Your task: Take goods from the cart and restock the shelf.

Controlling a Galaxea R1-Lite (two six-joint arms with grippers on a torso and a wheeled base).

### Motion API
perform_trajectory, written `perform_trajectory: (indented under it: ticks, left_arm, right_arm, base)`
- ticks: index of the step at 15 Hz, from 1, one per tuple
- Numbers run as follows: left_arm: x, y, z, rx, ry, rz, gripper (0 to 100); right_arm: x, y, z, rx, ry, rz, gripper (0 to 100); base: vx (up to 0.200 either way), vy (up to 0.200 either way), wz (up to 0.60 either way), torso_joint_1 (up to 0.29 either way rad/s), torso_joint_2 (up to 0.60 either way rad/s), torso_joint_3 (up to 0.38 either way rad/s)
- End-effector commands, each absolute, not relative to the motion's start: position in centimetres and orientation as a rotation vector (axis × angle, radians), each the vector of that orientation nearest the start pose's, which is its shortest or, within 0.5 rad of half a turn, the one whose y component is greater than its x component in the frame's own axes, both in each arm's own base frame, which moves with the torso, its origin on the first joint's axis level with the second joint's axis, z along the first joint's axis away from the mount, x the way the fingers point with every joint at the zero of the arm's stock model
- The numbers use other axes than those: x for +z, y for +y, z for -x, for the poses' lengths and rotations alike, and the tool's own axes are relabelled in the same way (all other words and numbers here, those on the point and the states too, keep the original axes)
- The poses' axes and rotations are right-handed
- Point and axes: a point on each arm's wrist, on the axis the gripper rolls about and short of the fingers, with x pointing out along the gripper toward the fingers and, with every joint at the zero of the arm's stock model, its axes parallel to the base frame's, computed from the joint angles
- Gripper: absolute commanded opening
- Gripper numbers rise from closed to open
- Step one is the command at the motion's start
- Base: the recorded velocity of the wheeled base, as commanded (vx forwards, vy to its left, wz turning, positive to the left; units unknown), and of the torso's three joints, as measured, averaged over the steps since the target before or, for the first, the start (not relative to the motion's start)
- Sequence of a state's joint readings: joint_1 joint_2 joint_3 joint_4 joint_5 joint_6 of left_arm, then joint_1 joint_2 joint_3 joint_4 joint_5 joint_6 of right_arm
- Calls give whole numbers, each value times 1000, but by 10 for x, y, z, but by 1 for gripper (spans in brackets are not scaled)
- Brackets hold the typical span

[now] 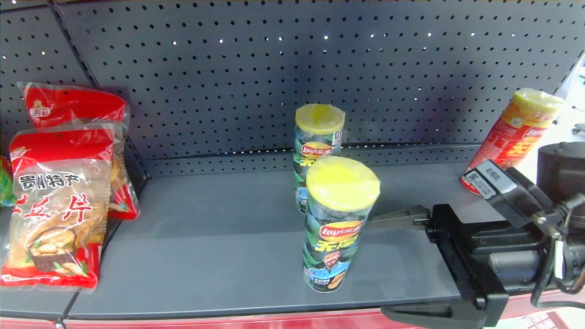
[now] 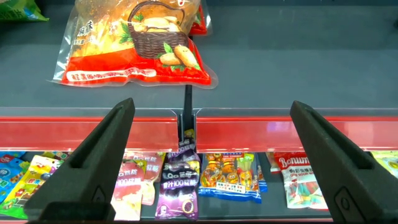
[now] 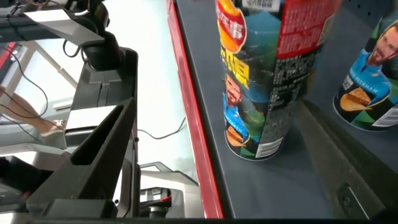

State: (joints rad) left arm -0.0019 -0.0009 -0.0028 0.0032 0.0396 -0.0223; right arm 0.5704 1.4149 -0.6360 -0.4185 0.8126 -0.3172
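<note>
Grey shelf (image 1: 205, 237) below: the front chip can (image 1: 340, 224) stands upright just beyond the tips of my right gripper's (image 1: 375, 267) spread fingers, close to the shelf lip. Backing out crooked, I could clip and topple it.

A tall green-and-blue printed chip can (image 3: 261, 81) stands upright on the grey metal shelf (image 3: 202, 43), near its red front edge (image 3: 186, 93). It sits just beyond the tips of the black right gripper's spread fingers, and a second matching can (image 3: 367, 81) stands beside it.
</note>
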Motion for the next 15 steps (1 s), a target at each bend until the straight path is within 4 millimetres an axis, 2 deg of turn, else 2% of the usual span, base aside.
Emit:
perform_trajectory:
  ticks: [1, 6, 12, 15]
  left_arm:
    - [76, 1, 23, 37, 1, 23, 100]
    - [76, 1, 23, 37, 1, 23, 100]
    - [76, 1, 23, 38, 1, 21, 100]
    - [76, 1, 23, 38, 1, 21, 100]
  right_arm:
    - [196, 131, -174, 1414, 154, 217, 100]
    - [198, 129, -170, 1425, 138, 217, 100]
    - [196, 144, -194, 1421, 166, 213, 100]
    - [197, 149, -200, 1423, 165, 215, 100]
  base:
    - [0, 0, 0, 0, 0, 0]
    - [0, 0, 0, 0, 0, 0]
    - [0, 0, 0, 0, 0, 0]
    - [0, 0, 0, 0, 0, 0]
